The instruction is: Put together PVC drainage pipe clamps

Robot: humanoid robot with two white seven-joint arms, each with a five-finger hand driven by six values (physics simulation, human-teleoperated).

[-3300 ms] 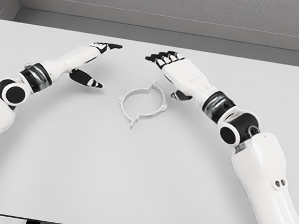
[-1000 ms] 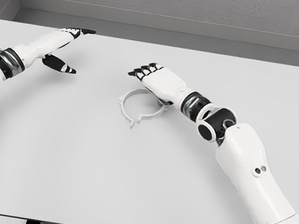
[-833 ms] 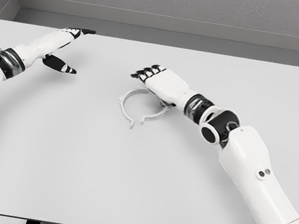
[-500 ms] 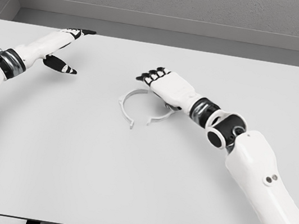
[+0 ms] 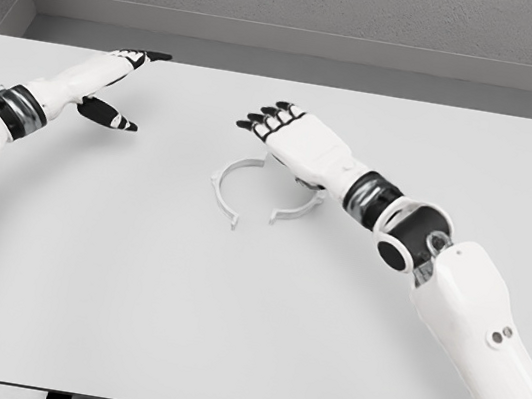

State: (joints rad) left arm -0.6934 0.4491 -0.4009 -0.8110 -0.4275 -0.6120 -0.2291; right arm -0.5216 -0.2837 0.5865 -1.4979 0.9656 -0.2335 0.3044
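Two white half-ring clamp pieces lie on the white table. The left half curves open toward the right and lies free. The right half sits apart from it, a gap between their ends, and its upper part is hidden under my right palm. My right hand hovers over that half with its fingers stretched out toward the upper left; I cannot see whether the thumb touches the piece. My left hand is far off at the upper left, open, fingers pointing right.
The table's far edge is separated by a strip of grey floor from a grey wall. My right forearm slants across the table's right side.
My right hand has slid to the right and lifted its fingers, and the right clamp half has moved right with it, opening the ring. The left arm has stayed still.
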